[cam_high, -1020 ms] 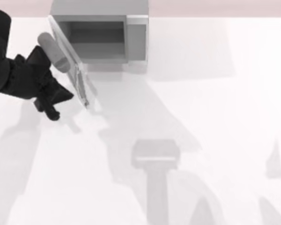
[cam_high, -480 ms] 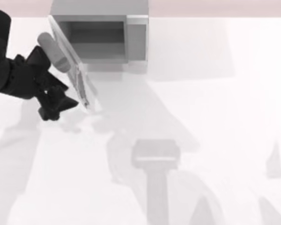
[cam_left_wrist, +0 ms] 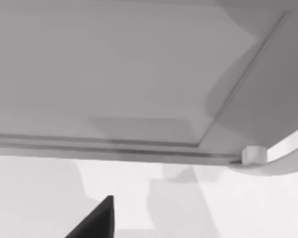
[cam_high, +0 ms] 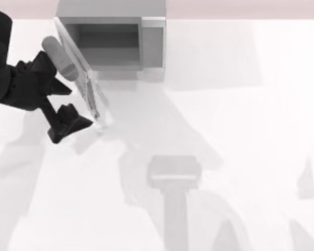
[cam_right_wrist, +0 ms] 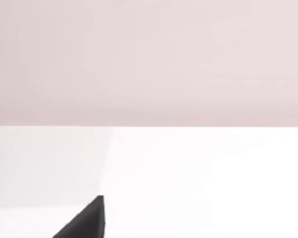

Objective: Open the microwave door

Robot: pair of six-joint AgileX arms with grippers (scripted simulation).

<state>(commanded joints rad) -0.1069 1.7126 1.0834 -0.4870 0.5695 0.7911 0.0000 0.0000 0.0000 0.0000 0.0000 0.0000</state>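
Observation:
The microwave (cam_high: 111, 8) stands at the back of the table, left of centre, with its dark cavity (cam_high: 108, 45) exposed. The microwave door (cam_high: 68, 39) is swung wide, angling forward and slightly right from its hinge; its handle (cam_high: 92, 100) is at the free end. My left gripper (cam_high: 82, 107) is open just left of that end, fingers spread and not touching the handle. In the left wrist view the door panel (cam_left_wrist: 119, 69) fills the upper part, the handle end (cam_left_wrist: 253, 154) shows, and one fingertip (cam_left_wrist: 98, 222) is in sight. Of the right gripper one fingertip (cam_right_wrist: 89, 222) shows.
The narrow control panel (cam_high: 153, 45) is on the microwave's right side. The white table (cam_high: 251, 130) stretches right and forward with only shadows on it. A pink wall (cam_right_wrist: 149, 59) lies beyond the table. The right arm is outside the top view.
My left gripper's fingers have spread apart and let go of the door's handle end. The door has stayed at the same wide angle.

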